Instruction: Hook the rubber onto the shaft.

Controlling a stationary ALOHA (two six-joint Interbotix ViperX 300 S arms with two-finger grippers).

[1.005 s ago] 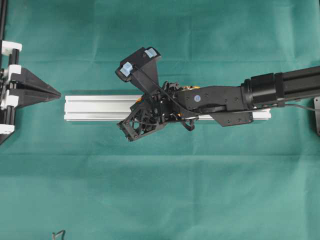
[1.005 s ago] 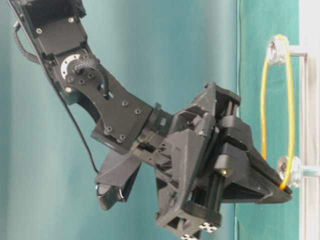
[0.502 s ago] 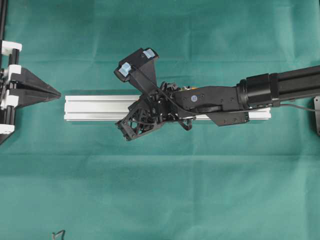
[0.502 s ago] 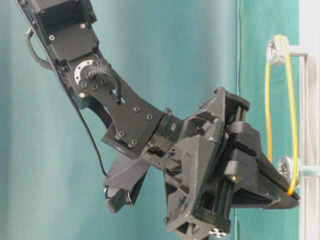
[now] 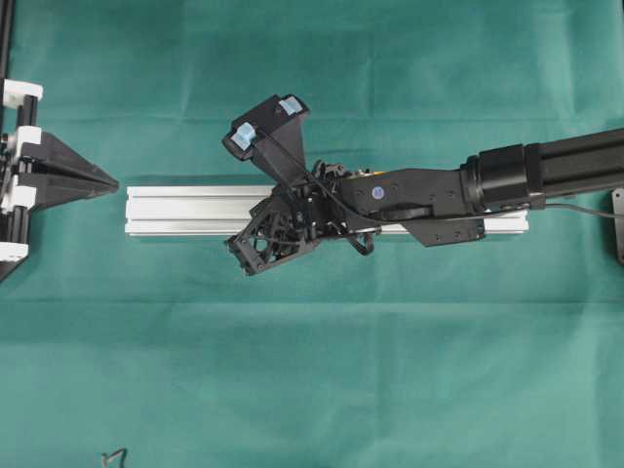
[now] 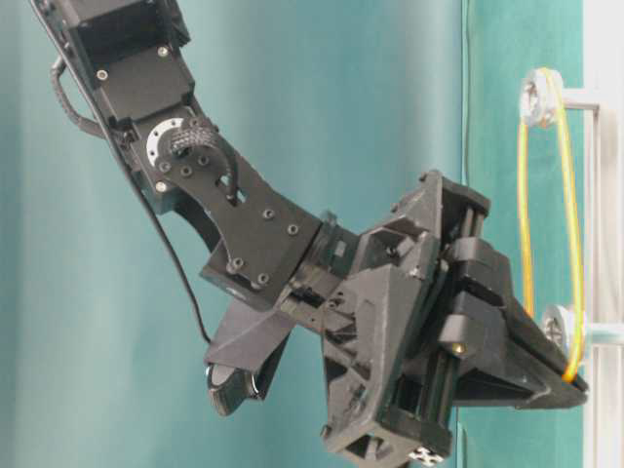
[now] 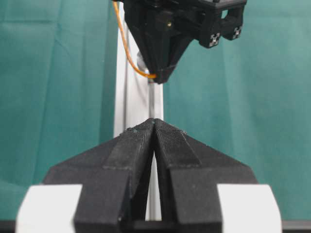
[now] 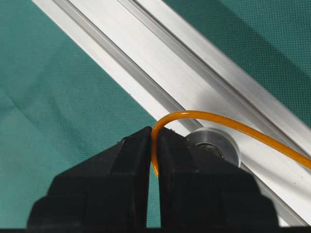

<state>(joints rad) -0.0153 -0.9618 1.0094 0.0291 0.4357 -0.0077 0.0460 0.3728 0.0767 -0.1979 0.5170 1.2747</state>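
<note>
Over the silver rail (image 5: 195,212) mid-bench, right gripper (image 8: 154,145) with jaws pinched shut on the orange rubber band (image 8: 218,120), loop end caught between the tips just beside the lower pulley (image 6: 558,324), left gripper (image 7: 153,127) closed, empty, off the rail's left end

place: robot lab bench | evidence: green cloth (image 5: 312,370), aluminium rail (image 5: 185,210)

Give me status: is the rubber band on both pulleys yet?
Done: the orange rubber band sits over the upper pulley. In hand: the right gripper is shut on the band, its loop stretched beside the lower pulley on the aluminium rail. Left: seat it in that groove and release. The left gripper is shut, idle at the rail's end.
</note>
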